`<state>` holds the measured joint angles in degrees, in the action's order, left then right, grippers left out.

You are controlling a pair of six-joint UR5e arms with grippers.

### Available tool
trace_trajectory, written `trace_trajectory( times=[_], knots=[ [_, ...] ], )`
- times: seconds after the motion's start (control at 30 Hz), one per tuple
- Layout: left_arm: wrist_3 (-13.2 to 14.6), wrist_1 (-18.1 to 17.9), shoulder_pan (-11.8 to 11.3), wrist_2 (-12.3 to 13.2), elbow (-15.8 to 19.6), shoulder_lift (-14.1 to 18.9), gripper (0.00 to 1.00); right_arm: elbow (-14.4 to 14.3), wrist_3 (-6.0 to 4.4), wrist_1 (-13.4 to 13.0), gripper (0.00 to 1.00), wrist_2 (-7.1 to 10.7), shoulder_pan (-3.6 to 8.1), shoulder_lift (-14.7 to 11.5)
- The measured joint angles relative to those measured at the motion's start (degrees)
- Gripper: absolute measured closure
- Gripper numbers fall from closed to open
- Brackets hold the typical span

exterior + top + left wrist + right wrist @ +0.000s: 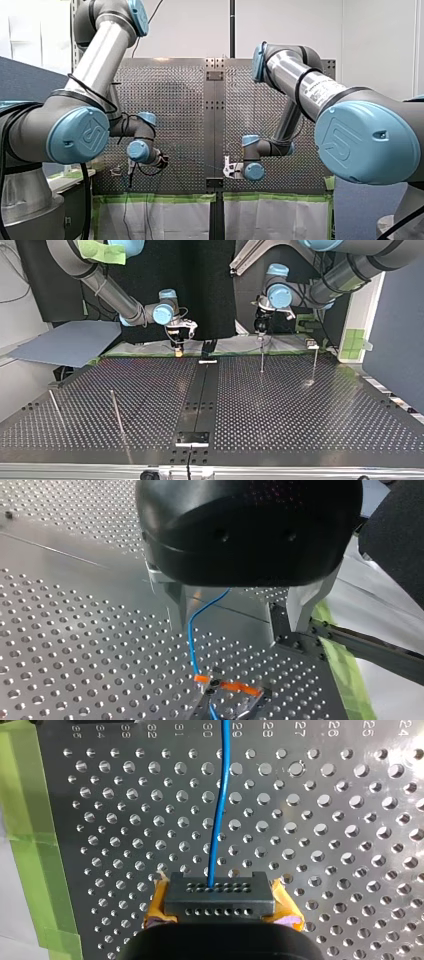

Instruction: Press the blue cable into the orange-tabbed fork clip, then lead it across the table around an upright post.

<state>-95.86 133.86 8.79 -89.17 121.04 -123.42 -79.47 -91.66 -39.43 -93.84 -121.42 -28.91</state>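
While clenched on the blue cable's black connector block with yellow-padded fingers, keeps my right gripper (212, 887) low over the perforated table (350, 845), cable leading straight ahead. Shows my left gripper (230, 635) released, metal fingers (176, 607) well apart, cable dropping between them. Passes on through the orange-tabbed clip (222, 686) just ahead, near the green tape (345, 680) along the top view's far edge, right of the middle.

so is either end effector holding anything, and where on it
My right end effector grips the black connector block at the blue cable's end. My left end effector is open, the cable running between its fingers to the orange-tabbed fork clip.
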Motion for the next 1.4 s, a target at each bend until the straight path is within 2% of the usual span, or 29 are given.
trace_trajectory(
  times=[0.3, 0.67, 0.9, 1.1, 1.4],
  knots=[
    [-3.26, 0.95, 1.37, -3.79, -1.96, -0.01, 0.00, 0.29, 0.02, 0.05, 1.00, 0.04, 0.00, -0.03],
    [-6.53, 0.98, 3.78, -6.05, -4.60, -0.11, 0.00, 0.67, 0.05, 0.13, 1.00, 0.05, 0.00, -0.02],
    [-10.27, 0.93, 4.35, -6.70, -6.53, -0.57, 0.00, 0.93, 0.03, 0.26, 1.00, 0.05, -0.14, 0.00],
    [-11.47, 0.12, 4.56, -7.57, -7.95, -3.38, 0.00, 1.08, 0.00, 0.39, 1.00, 0.05, -0.31, 0.02],
    [-11.46, -1.65, 5.23, -9.71, -10.48, -7.38, 0.00, 1.23, 0.05, 1.23, 1.00, 0.05, -0.33, 0.01]
  ],
)
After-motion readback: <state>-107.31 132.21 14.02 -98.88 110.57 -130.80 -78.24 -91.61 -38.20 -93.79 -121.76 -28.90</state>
